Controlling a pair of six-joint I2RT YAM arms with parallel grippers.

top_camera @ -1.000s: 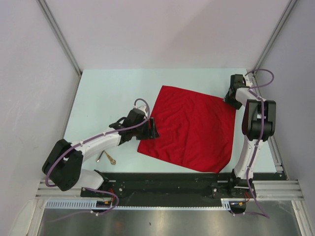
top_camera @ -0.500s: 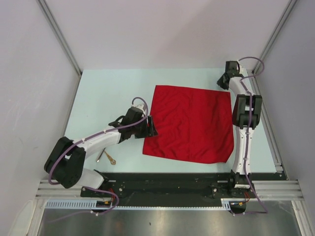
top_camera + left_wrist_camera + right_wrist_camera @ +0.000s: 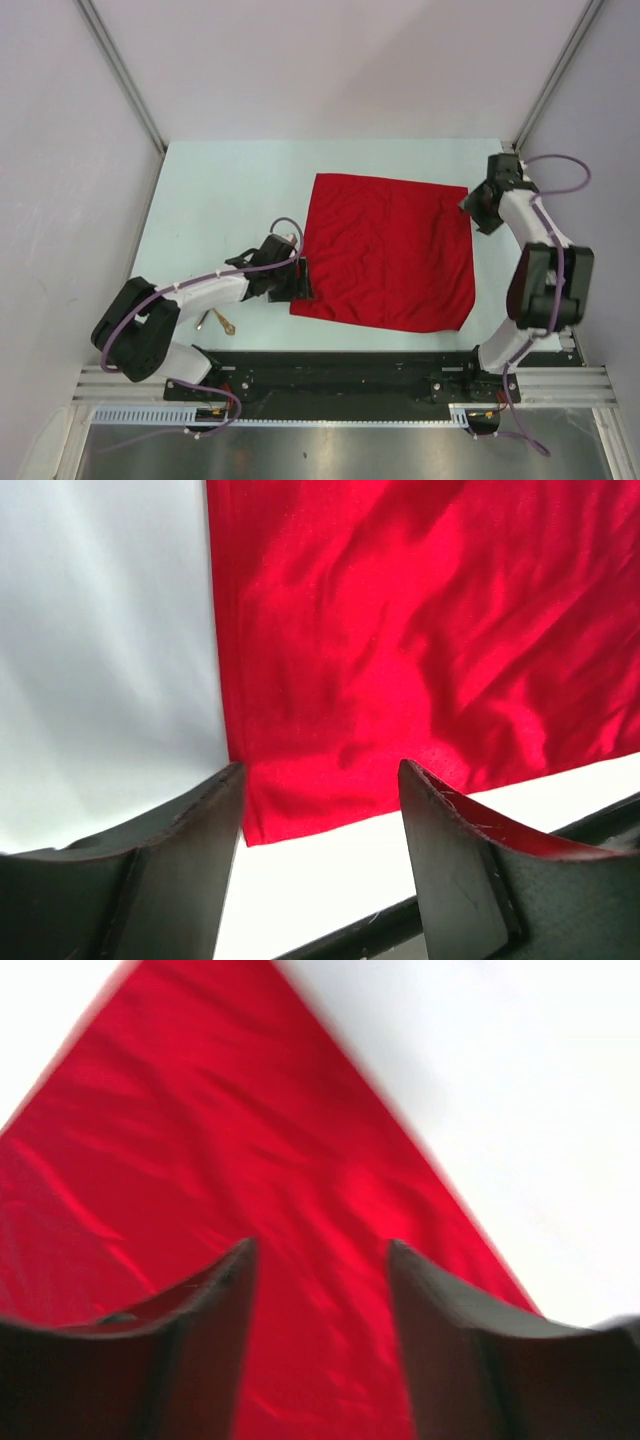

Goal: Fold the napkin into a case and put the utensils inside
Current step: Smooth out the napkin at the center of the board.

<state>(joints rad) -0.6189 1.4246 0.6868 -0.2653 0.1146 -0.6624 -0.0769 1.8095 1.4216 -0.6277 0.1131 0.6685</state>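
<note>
The red napkin [image 3: 388,250] lies spread flat and roughly square on the pale table. My left gripper [image 3: 303,282] is open at the napkin's near left corner, which shows between its fingers in the left wrist view [image 3: 320,770]. My right gripper [image 3: 474,208] is open beside the napkin's far right edge; in the right wrist view [image 3: 320,1250] the red cloth [image 3: 250,1160] fills the space between its fingers. Gold utensils [image 3: 217,320] lie on the table near the left arm, partly hidden under it.
A black rail [image 3: 340,375] runs along the table's near edge. Grey walls and metal posts [image 3: 120,75] close in the back and sides. Bare table [image 3: 220,190] lies left of the napkin.
The napkin has been pulled from a skewed lie into a square one. My right gripper has risen near the far right corner. My left gripper moved slightly nearer.
</note>
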